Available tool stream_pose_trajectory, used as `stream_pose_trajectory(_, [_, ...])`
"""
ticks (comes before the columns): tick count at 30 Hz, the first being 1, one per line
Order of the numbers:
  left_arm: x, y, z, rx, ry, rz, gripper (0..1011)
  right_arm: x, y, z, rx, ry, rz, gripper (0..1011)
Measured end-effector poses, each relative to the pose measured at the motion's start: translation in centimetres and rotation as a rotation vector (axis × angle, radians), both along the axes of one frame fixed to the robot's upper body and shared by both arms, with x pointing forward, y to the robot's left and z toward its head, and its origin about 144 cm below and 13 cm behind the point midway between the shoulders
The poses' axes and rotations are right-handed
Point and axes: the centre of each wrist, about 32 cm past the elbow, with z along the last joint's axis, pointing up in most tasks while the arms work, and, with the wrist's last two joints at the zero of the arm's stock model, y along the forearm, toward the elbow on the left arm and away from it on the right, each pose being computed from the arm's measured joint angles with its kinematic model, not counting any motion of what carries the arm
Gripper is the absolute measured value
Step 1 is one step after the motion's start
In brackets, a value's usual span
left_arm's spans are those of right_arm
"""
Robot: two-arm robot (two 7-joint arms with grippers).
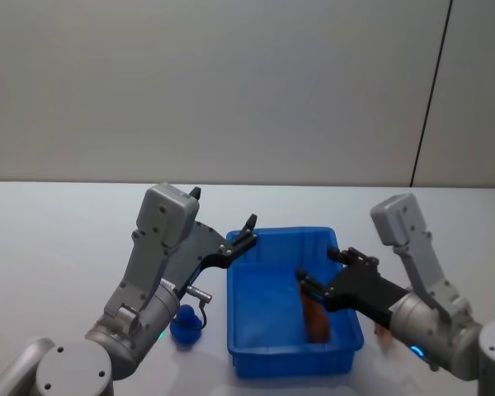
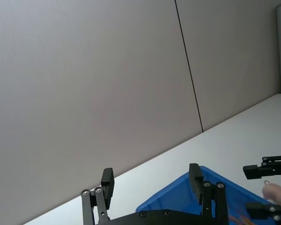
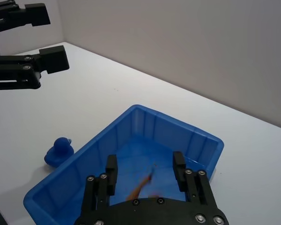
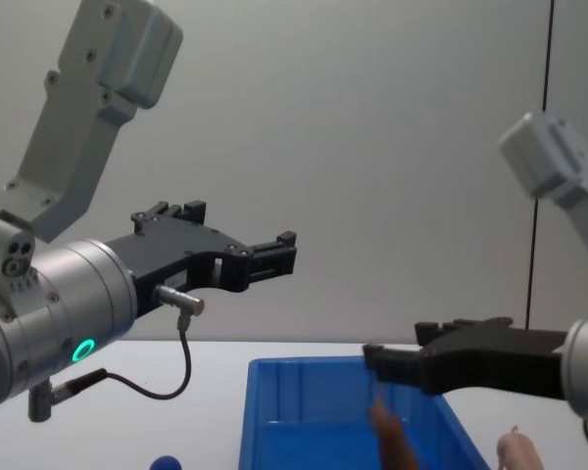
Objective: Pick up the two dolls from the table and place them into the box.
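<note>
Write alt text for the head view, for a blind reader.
A brown doll shows blurred inside the blue box, below the open right gripper. The open left gripper hangs over the box's left rim; a blue doll sits on the table beside it.

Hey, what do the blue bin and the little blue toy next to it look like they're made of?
Blue bin: looks like hard moulded plastic, slightly glossy, given its ribbed walls and thick rim. Blue toy: probably rubber or soft plastic, smooth and rounded; which one is unclear.

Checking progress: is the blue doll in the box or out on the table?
Out. The blue doll lies on the table, just outside the left wall of the box.
</note>
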Motion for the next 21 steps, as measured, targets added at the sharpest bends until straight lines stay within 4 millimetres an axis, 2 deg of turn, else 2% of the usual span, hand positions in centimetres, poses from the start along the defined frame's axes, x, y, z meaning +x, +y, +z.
stream_pose_trajectory(4, [0.0,0.0,0.0,0.000,0.000,0.000,1002,0.4,0.5,-0.1,-0.011,0.010,0.011,800])
stream_pose_trajectory(11, [0.0,0.0,0.0,0.000,0.000,0.000,1002,0.7,0.5,-0.1,-0.018,0.014,0.003,968])
stream_pose_trajectory(13, [0.0,0.0,0.0,0.000,0.000,0.000,1002,0.7,0.4,-0.1,-0.020,0.013,-0.006,1001])
stream_pose_trajectory(21, [0.0,0.0,0.0,0.000,0.000,0.000,1002,0.1,-0.5,-0.3,-0.026,-0.009,-0.066,1001])
